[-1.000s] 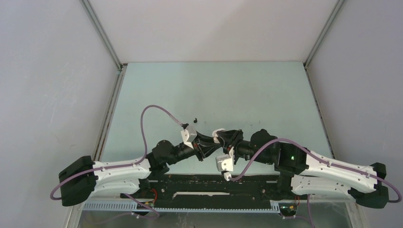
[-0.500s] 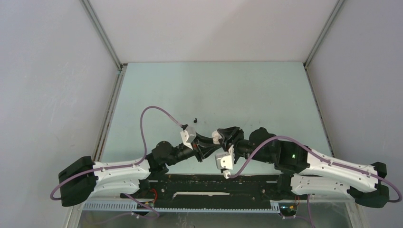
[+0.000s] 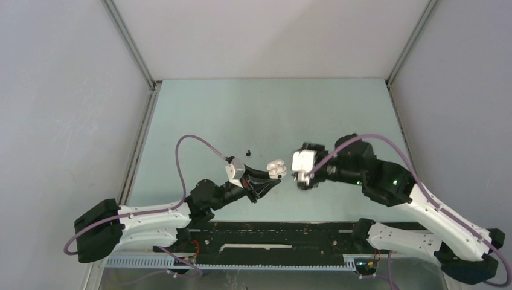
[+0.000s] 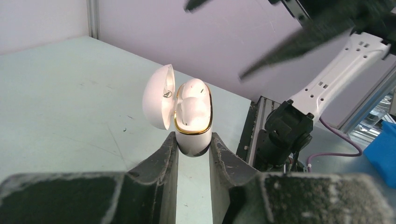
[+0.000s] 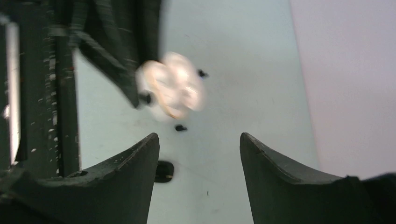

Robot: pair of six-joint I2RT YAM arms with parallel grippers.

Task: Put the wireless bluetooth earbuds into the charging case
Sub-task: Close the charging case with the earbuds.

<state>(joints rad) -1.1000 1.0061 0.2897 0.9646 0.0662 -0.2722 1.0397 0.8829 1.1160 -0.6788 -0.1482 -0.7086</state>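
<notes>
The white charging case [image 4: 192,135] with a gold rim stands upright between my left gripper's [image 4: 193,142] fingers, which are shut on its lower body. Its lid [image 4: 159,95] hangs open to the left. Two white wireless bluetooth earbuds [image 4: 190,98] sit in the case. From above, the case [image 3: 276,168] is held well above the table. My right gripper [image 5: 199,137] is open and empty, raised above and to the right of the case [image 5: 170,91], which is blurred there. Tiny black specks [image 5: 180,127] lie on the table near the case.
Small black specks [image 3: 248,152] lie on the pale green table [image 3: 272,109] behind the left gripper. A small dark rounded object [image 5: 164,171] rests by the right gripper's left finger. Grey walls enclose the table on three sides. A black rail [image 3: 272,232] runs along the near edge.
My right gripper has opened and drawn back up and to the right, away from the case. The left gripper still holds the case in about the same place.
</notes>
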